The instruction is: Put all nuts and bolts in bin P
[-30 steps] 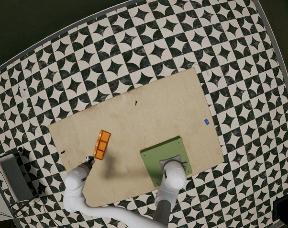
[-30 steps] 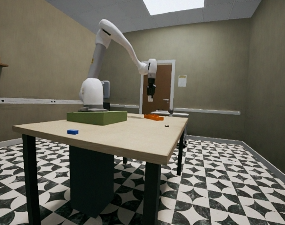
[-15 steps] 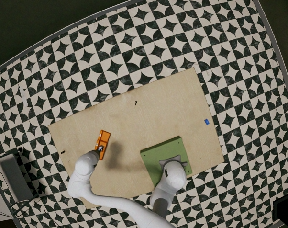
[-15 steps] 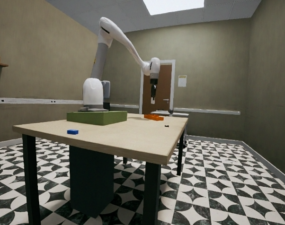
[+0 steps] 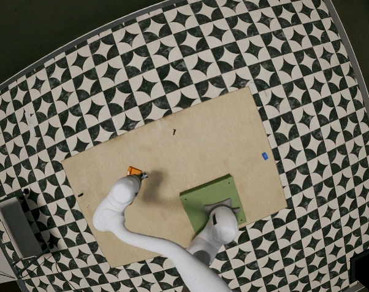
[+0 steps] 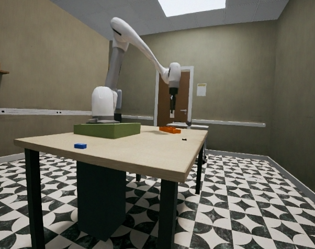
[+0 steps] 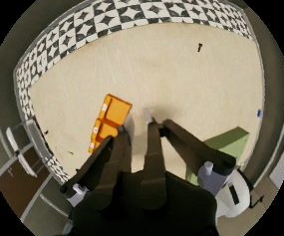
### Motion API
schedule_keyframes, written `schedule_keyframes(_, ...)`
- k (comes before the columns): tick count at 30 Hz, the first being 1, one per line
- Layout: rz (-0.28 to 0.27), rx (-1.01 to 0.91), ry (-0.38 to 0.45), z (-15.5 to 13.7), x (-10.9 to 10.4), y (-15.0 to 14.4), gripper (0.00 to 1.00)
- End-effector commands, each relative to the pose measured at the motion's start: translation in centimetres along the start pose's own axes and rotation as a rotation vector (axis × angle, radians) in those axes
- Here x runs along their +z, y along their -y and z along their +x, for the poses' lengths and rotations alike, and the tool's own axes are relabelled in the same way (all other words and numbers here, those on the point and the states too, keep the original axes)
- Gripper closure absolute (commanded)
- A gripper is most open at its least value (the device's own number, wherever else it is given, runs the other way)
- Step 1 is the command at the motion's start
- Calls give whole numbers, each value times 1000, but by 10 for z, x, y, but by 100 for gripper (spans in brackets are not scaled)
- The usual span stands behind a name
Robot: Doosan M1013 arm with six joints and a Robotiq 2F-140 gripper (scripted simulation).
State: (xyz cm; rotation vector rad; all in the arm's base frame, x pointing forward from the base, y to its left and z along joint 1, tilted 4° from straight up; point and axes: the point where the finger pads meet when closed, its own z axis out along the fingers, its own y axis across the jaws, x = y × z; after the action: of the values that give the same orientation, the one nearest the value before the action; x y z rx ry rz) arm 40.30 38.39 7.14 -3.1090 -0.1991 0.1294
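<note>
White arm (image 6: 141,40), claw (image 6: 172,110) pointing down

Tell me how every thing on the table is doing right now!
gripper: slightly open, up above the table, next to the bin
orange bin: flat on the table
black bolt: lying loose, outside the bin
small dark piece: loose near the table's edge
blue block: lying flat
</note>
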Motion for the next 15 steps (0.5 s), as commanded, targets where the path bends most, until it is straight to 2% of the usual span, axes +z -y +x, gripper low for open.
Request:
schedule_keyframes(1,-1,157,-4,15,5,-24,74)
schedule_keyframes(13,-2,574,-8,64,25,-110,74)
schedule_keyframes(15,-2,574,-8,64,25,-110,74)
